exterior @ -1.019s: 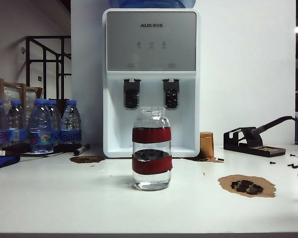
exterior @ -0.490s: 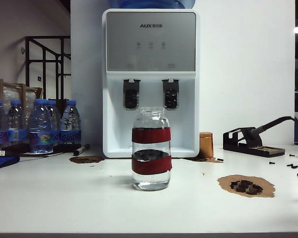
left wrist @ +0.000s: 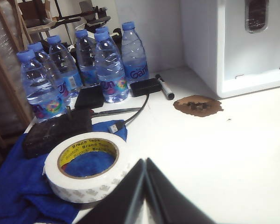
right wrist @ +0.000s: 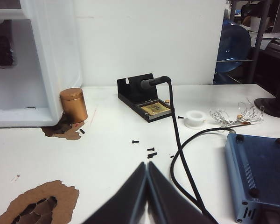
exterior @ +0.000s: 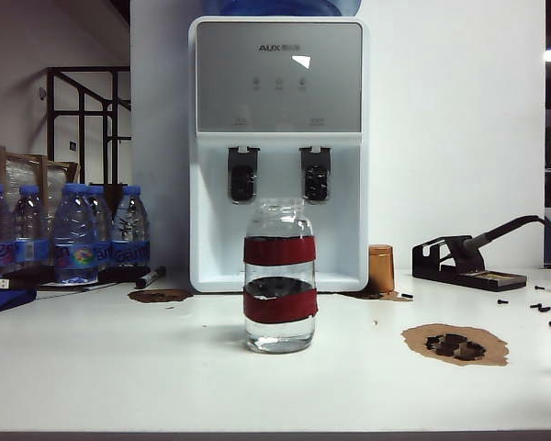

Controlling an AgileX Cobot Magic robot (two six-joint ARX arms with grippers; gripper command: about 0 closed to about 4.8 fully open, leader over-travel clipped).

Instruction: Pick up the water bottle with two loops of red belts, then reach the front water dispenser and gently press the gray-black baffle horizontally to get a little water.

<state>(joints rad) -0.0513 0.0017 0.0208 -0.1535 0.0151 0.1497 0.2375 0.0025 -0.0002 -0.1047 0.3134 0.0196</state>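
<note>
I see the water bottle (exterior: 280, 276) mid-worktop, at 6 o'clock from the water dispenser (exterior: 279, 152). It is probably glass: rigid, breakable, slick, so I'd grip a red band. Left claw (left wrist: 145, 163) and right claw (right wrist: 147, 166) are both closed, empty, far aside.

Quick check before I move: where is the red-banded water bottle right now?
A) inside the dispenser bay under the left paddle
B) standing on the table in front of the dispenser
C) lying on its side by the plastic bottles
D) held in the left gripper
B: the water bottle stands upright on the table before the water dispenser, with no gripper near it; the left gripper and right gripper are both shut and empty.
</note>
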